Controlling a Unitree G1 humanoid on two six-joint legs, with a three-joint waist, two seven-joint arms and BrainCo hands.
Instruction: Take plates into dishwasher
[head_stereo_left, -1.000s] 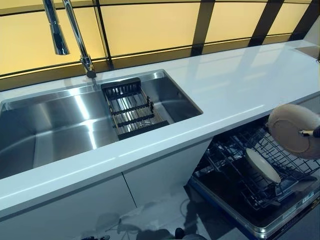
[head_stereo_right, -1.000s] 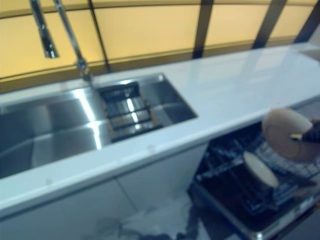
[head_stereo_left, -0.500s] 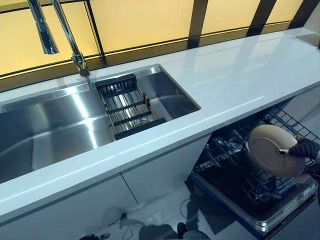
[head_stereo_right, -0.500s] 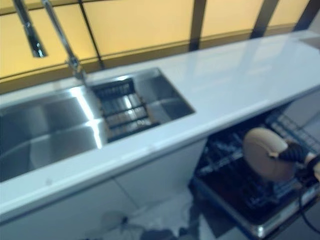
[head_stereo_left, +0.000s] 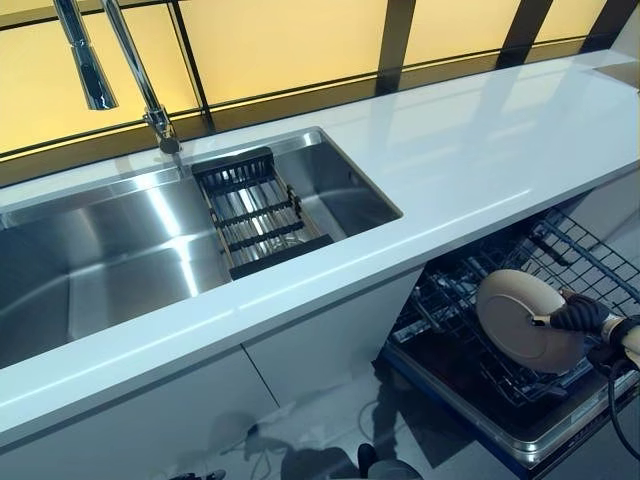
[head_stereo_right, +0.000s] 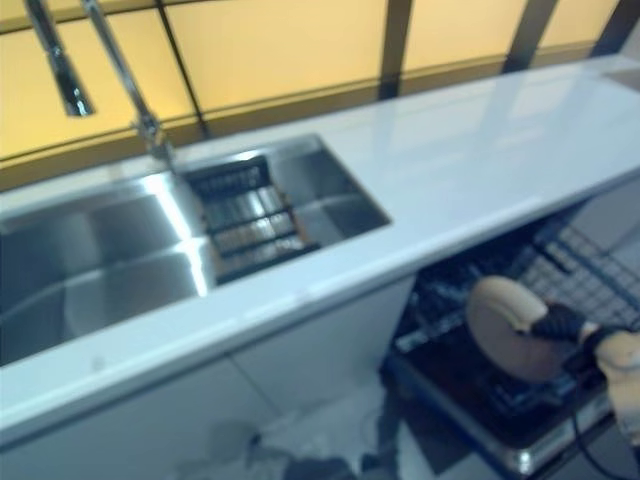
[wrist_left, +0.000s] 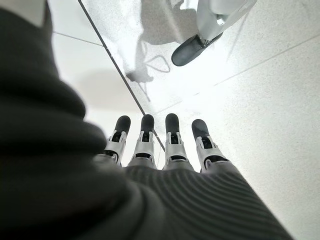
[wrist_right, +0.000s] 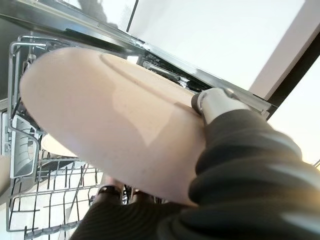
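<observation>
A round beige plate (head_stereo_left: 525, 320) is held on edge just over the lower dishwasher rack (head_stereo_left: 455, 290), below the counter at the right. My right hand (head_stereo_left: 580, 314) is shut on its right rim, and in the right wrist view the thumb (wrist_right: 214, 103) presses on the plate (wrist_right: 110, 125). Below it the wire rack (wrist_right: 45, 210) shows, with part of a second pale plate (wrist_right: 54, 146) standing in it. My left hand (wrist_left: 150, 150) appears only in its wrist view, with straight fingers pointing at the floor and nothing in it.
The white counter (head_stereo_left: 480, 140) runs across above the open dishwasher, whose door (head_stereo_left: 500, 440) lies folded down. A steel sink (head_stereo_left: 100, 260) with a dark drainer rack (head_stereo_left: 255, 215) and a tall faucet (head_stereo_left: 130, 60) lies at the left. White cabinet fronts (head_stereo_left: 200, 400) stand below.
My right hand has brought the plate down and to the left, from above the rack to just over its wires. The camera has shifted a little.
</observation>
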